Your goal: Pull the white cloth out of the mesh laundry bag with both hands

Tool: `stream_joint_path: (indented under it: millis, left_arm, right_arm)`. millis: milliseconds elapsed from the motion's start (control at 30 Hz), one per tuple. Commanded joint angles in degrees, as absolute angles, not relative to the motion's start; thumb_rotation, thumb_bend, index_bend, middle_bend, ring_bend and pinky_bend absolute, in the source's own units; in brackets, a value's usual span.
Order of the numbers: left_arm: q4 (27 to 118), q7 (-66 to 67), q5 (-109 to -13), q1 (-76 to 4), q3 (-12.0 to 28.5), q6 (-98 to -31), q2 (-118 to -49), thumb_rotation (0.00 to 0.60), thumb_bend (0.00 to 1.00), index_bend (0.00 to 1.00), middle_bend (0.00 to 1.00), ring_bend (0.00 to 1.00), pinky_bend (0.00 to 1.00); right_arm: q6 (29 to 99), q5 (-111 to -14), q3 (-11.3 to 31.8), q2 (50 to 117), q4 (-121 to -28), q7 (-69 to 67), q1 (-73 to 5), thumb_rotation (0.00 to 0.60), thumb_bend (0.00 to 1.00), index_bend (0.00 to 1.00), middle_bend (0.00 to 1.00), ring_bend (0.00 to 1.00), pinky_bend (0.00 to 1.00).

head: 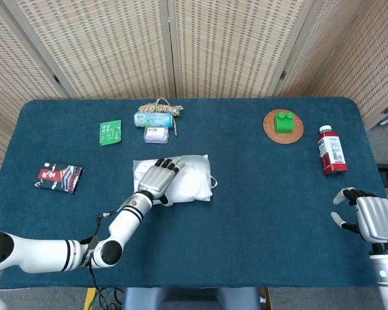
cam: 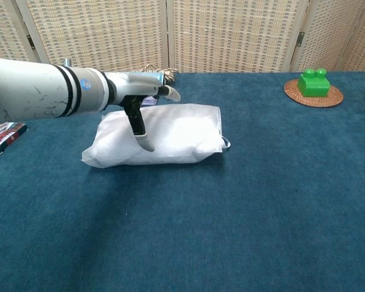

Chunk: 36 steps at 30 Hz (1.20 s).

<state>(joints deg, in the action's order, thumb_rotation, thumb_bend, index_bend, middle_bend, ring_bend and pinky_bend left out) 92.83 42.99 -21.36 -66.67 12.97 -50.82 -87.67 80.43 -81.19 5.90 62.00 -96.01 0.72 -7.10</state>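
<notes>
Resting over the near-left part of the mesh laundry bag [head: 174, 180], the left robot hand [head: 158, 181] lies with its fingers spread flat and its thumb angled down against the bag's front face in the chest view — it grips nothing yet; the right robot hand [head: 368, 216] hovers at the near right edge of the table [head: 258, 213], released, fingers apart, well apart from the bag; the bag itself lies closed and plump mid-table, the white cloth inside it only a pale bulk through the mesh, with a small loop at its right end.

The risk, as I judge it: if the left robot hand presses or drags without a real pinch on the mesh, the whole bag may slide across the table instead of opening; with the right robot hand so far off, nothing anchors the other end — a one-sided pull would shift bag and cloth together.

Farther back sit a green packet [head: 110, 132], a small can [head: 152, 119], a purple pack [head: 156, 134] and a coil of rope [head: 160, 106]; at the far right, a green brick [head: 284, 121] on a woven coaster [head: 283, 126], and a red bottle [head: 331, 150].
</notes>
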Motion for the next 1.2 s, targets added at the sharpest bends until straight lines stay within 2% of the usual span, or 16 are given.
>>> stream_joint_path:
  millis: [33, 400, 667, 867, 967, 1033, 1100, 1200]
  left_arm:
    - [91.38, 44.55, -19.48, -68.37, 11.47, -50.79, -88.28, 0.600, 0.00, 0.00, 0.00, 0.00, 0.00]
    - [87.28, 50.63, -15.52, -72.22, 7.03, -52.16, -90.11, 0.600, 0.00, 0.00, 0.00, 0.00, 0.01]
    - [85.17, 58.24, -12.77, -74.88, 3.98, -55.86, -92.70, 0.600, 0.00, 0.00, 0.00, 0.00, 0.20]
    - [84.20, 60.88, -11.76, -75.65, 3.82, -57.41, -94.01, 0.600, 0.00, 0.00, 0.00, 0.01, 0.33]
    - [83.73, 60.53, -13.55, -75.29, 3.89, -58.31, -94.62, 0.600, 0.00, 0.00, 0.01, 0.11, 0.41]
    - [83.35, 59.83, -15.75, -74.79, 3.95, -59.27, -95.15, 0.600, 0.00, 0.05, 0.10, 0.24, 0.47]
    - [83.20, 58.78, -17.81, -74.16, 4.16, -59.67, -95.45, 0.600, 0.00, 0.16, 0.23, 0.34, 0.52]
    - [82.91, 58.01, -19.64, -73.63, 4.23, -60.13, -95.75, 0.600, 0.00, 0.29, 0.37, 0.45, 0.59]
  right_arm:
    - [80.21, -81.03, 5.77, 62.08, -95.86, 0.66, -7.10, 0.600, 0.16, 0.53, 0.49, 0.50, 0.56]
    - [79.08, -80.98, 5.43, 62.52, -95.76, 0.92, -7.62, 0.600, 0.16, 0.53, 0.50, 0.50, 0.56]
    - [78.08, -80.95, 5.38, 62.85, -96.04, 1.52, -8.34, 0.600, 0.16, 0.53, 0.50, 0.50, 0.56]
    - [77.52, -80.72, 5.43, 63.17, -96.08, 1.75, -8.78, 0.600, 0.16, 0.53, 0.51, 0.50, 0.56]
    - [77.25, -80.69, 5.42, 63.41, -96.03, 1.86, -9.00, 0.600, 0.16, 0.53, 0.51, 0.50, 0.56]
    - [77.02, -80.67, 5.42, 63.58, -96.00, 1.95, -9.20, 0.600, 0.16, 0.53, 0.51, 0.50, 0.56]
    - [76.85, -80.65, 5.46, 63.76, -95.99, 2.00, -9.39, 0.600, 0.16, 0.53, 0.51, 0.50, 0.56]
    - [76.72, -80.62, 5.48, 63.90, -95.97, 2.05, -9.53, 0.600, 0.16, 0.53, 0.51, 0.50, 0.56]
